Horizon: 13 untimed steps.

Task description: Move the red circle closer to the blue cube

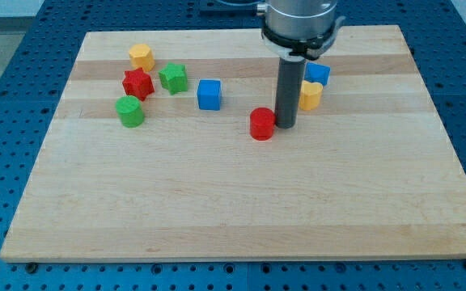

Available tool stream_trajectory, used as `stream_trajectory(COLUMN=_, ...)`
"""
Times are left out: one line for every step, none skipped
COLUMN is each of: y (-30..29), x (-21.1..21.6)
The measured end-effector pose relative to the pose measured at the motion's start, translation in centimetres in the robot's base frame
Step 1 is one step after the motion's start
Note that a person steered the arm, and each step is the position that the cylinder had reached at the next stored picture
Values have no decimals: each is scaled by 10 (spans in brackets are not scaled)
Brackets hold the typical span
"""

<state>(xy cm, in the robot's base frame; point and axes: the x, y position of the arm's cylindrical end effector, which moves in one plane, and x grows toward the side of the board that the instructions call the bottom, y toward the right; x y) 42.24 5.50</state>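
Note:
The red circle is a short red cylinder near the board's middle. The blue cube stands up and to its left, a short gap away. My tip is just right of the red circle, touching or nearly touching its right side. The rod rises straight up from there to the arm at the view's top.
A second blue block and a yellow block sit right behind the rod. At the upper left are a yellow hexagon, a red star, a green star and a green cylinder. The wooden board has edges all round.

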Motion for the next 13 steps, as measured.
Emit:
stream_trajectory(y=1, x=12)
stream_trajectory(y=1, x=39)
stream_trajectory(y=-6, x=39)
stream_trajectory(y=-28, x=19)
stream_trajectory(y=-43, x=3)
stream_trajectory(y=-38, x=2)
stream_trajectory(y=-2, x=3)
stream_trajectory(y=11, x=-15)
stream_trajectory(y=11, x=-32)
stream_trajectory(y=-1, x=-32)
stream_trajectory(y=-20, x=-32)
stream_trajectory(y=-35, x=-32)
stream_trajectory(y=-46, x=-31)
